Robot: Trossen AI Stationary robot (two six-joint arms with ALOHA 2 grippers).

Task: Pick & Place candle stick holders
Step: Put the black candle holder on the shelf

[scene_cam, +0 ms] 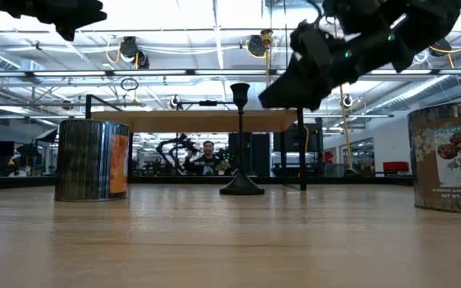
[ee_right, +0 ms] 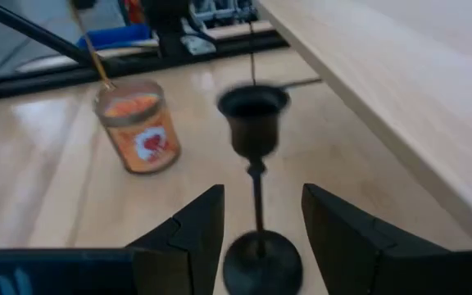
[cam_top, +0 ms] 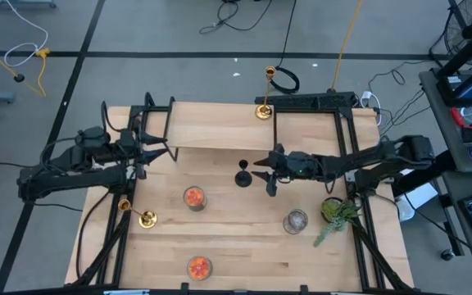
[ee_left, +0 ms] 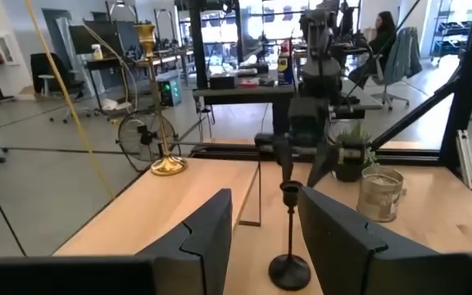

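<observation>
Right gripper (cam_top: 267,174) hovering mid-table, fingers spread apart, nothing between them yet. Black holder (cam_top: 243,176) stands upright just beside it, on the side toward the left arm, stem vertical, cup on top. Right wrist view says it all: black holder (ee_right: 254,164) dead centre ahead of the two fingers, stem lined up w/ the gap, base near the tips. So the approach looks like straight forward, fingers either side of the stem; long axis is up-down, so a side-on pinch fits.

Left gripper (cam_top: 150,152) waits back near the left side of the shelf, fingers apart too, empty. It's well apart from the black one, so right arm is clearly nearer.

Other two: gold holder (cam_top: 264,105) upright on the raised shelf at the far edge; second gold holder (cam_top: 139,215) standing upright on the table, near the left arm's side. Neither touched.
</observation>
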